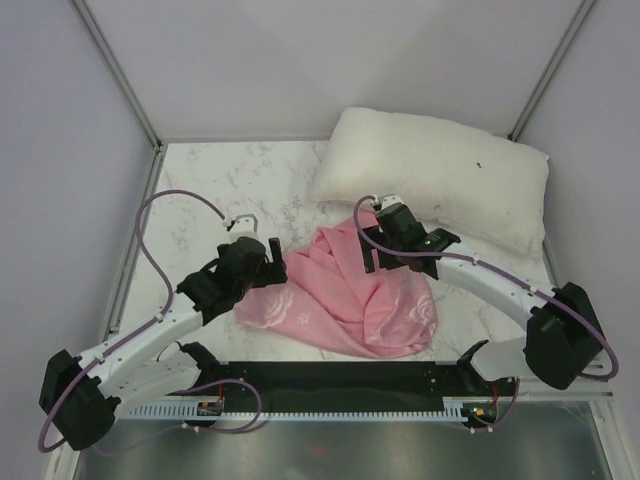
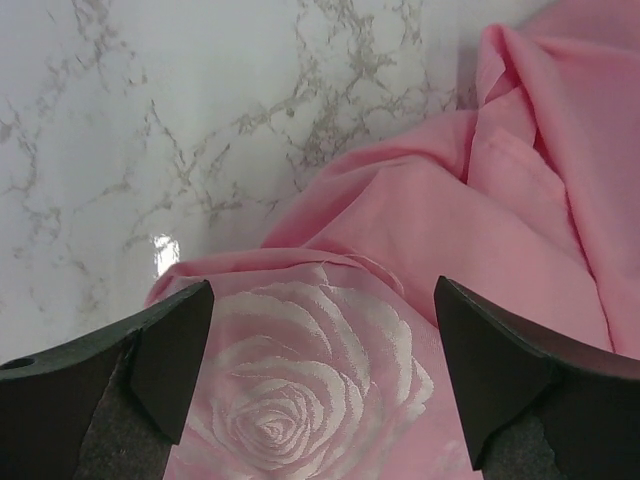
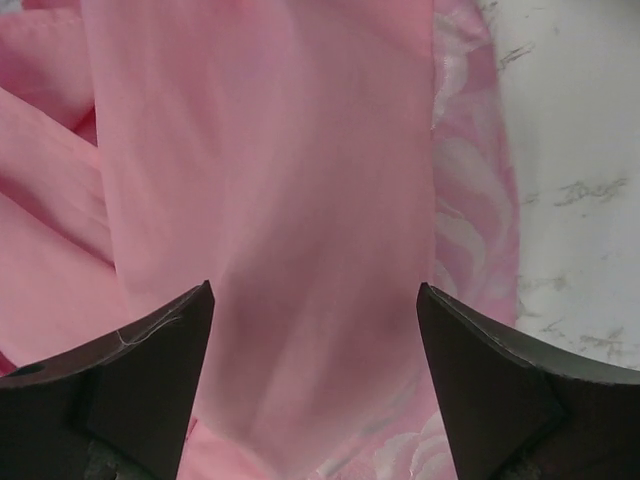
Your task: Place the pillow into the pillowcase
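The white pillow (image 1: 440, 175) lies at the back right of the marble table. The pink satin pillowcase (image 1: 350, 295) lies crumpled in the middle, in front of the pillow. My left gripper (image 1: 272, 262) is open over the pillowcase's left edge; in the left wrist view its fingers (image 2: 160, 360) straddle a woven rose (image 2: 300, 390) on the pillowcase. My right gripper (image 1: 385, 262) is open over the pillowcase's upper right part; in the right wrist view a raised fold of pink cloth (image 3: 300, 250) stands between its fingers (image 3: 500, 390). Neither gripper holds anything.
The marble table (image 1: 230, 190) has white walls at the back and sides, with metal frame posts (image 1: 120, 70) at the corners. A black rail (image 1: 340, 385) runs along the near edge between the arm bases.
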{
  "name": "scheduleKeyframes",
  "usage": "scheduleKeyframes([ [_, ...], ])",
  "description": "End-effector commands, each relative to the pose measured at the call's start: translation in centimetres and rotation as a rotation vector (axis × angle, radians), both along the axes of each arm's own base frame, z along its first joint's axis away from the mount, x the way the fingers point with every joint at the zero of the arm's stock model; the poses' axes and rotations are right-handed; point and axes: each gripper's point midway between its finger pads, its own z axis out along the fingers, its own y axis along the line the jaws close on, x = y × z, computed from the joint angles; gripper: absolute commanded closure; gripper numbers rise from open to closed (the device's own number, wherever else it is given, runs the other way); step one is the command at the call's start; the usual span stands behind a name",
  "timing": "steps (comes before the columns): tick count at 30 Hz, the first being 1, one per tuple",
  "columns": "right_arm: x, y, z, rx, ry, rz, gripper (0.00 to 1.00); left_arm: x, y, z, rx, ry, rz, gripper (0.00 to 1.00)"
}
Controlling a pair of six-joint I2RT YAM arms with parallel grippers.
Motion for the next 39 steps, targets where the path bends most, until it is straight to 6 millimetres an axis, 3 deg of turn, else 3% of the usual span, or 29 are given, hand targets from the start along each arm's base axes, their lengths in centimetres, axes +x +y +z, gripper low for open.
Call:
scheduleKeyframes([
  [1,1.5,1.8,-1.5,-0.005,-0.018,0.019,0.09,-0.5,-1.9,-2.6,-0.112,0.101,0.012,0.00],
  [3,1.5,1.6,-3.4,-0.049,0.018,0.008,0.12,-1.1,-3.2,-5.1,-0.144,0.182,-0.021,0.01],
  [4,1.4,1.2,-4.7,-0.078,0.044,-0.008,0.34,-1.1,-3.7,-5.7,-0.158,0.196,-0.038,0.06],
  [5,1.7,0.4,-5.1,-0.114,0.033,-0.045,0.51,-1.1,-4.1,-6.3,-0.169,0.206,-0.047,0.27],
  [6,2.0,-0.4,-5.0,-0.138,0.013,-0.083,0.66,-1.1,-4.3,-7.0,-0.176,0.207,-0.047,0.40],
  [7,2.1,-1.3,-4.4,-0.134,-0.013,-0.136,0.92,-0.9,-4.2,-7.0,-0.180,0.197,-0.037,0.51],
  [8,2.6,-2.7,-3.6,-0.156,-0.056,-0.195,1.00,-0.7,-4.0,-6.9,-0.181,0.181,-0.029,0.78],
  [9,3.1,-4.4,-3.0,-0.143,-0.072,-0.257,1.00,-0.4,-3.2,-6.8,-0.162,0.151,0.005,0.93],
  [10,3.1,-5.9,-1.5,-0.105,-0.111,-0.308,1.00,-0.1,-2.7,-5.6,-0.174,0.107,0.026,0.98],
  [11,3.3,-7.3,-0.6,-0.074,-0.134,-0.371,1.00,0.0,-2.1,-5.0,-0.176,0.084,0.058,0.98],
  [12,3.8,-10.3,0.3,-0.054,-0.159,-0.477,1.00,0.5,-0.8,-3.9,-0.163,0.032,0.121,0.98],
  [14,3.0,-14.0,2.6,0.000,-0.243,-0.601,1.00,0.0,1.0,-1.5,-0.209,-0.043,0.196,0.98],
  [15,2.5,-17.3,4.5,0.007,-0.320,-0.722,1.00,0.0,2.3,-0.7,-0.212,-0.087,0.246,0.98],
  [16,1.8,-18.7,4.6,-0.006,-0.335,-0.771,1.00,-0.4,3.1,-0.3,-0.223,-0.108,0.271,0.98],
  [17,1.1,-19.9,4.9,-0.022,-0.342,-0.823,1.00,-0.8,3.8,1.8,-0.296,-0.181,0.289,0.98],
  [18,0.6,-21.2,5.2,-0.015,-0.360,-0.900,1.00,-1.1,4.6,1.7,-0.299,-0.204,0.312,0.98],
  [20,-0.4,-22.4,5.7,-0.029,-0.380,-0.972,0.76,-1.9,5.5,3.3,-0.376,-0.269,0.329,0.98],
  [21,-0.4,-22.5,5.8,-0.022,-0.381,-0.979,0.56,-2.2,5.7,3.1,-0.387,-0.280,0.326,0.98],
  [22,-0.2,-21.7,5.7,0.002,-0.364,-0.943,0.18,-2.3,5.7,3.0,-0.398,-0.287,0.318,0.98],
  [23,0.1,-21.4,5.9,0.017,-0.365,-0.928,0.06,-2.4,5.7,3.0,-0.388,-0.293,0.304,0.94],
  [25,0.7,-20.1,6.4,0.068,-0.355,-0.874,0.02,-2.5,5.6,2.6,-0.367,-0.284,0.287,0.93],
  [28,1.8,-17.9,7.6,0.124,-0.384,-0.716,0.05,-2.2,5.8,2.1,-0.301,-0.258,0.292,0.92],
  [29,2.3,-15.2,8.1,0.219,-0.385,-0.580,0.09,-2.2,5.9,2.1,-0.287,-0.250,0.297,0.92],
  [32,2.1,-10.8,7.8,0.334,-0.319,-0.362,0.12,-2.1,6.4,2.4,-0.284,-0.259,0.330,0.97],
  [35,2.0,-7.9,5.8,0.335,-0.196,-0.249,0.15,-2.0,9.0,3.1,-0.273,-0.321,0.465,0.98],
  [37,1.8,-6.9,3.9,0.263,-0.136,-0.235,0.07,-2.6,10.5,2.7,-0.341,-0.324,0.590,0.98],
  [38,1.2,-5.3,2.8,0.230,-0.107,-0.208,0.05,-2.7,11.3,2.8,-0.346,-0.347,0.635,0.98],
  [39,1.0,-5.6,1.7,0.175,-0.105,-0.235,0.02,-2.8,11.6,3.0,-0.353,-0.360,0.652,0.98],
])
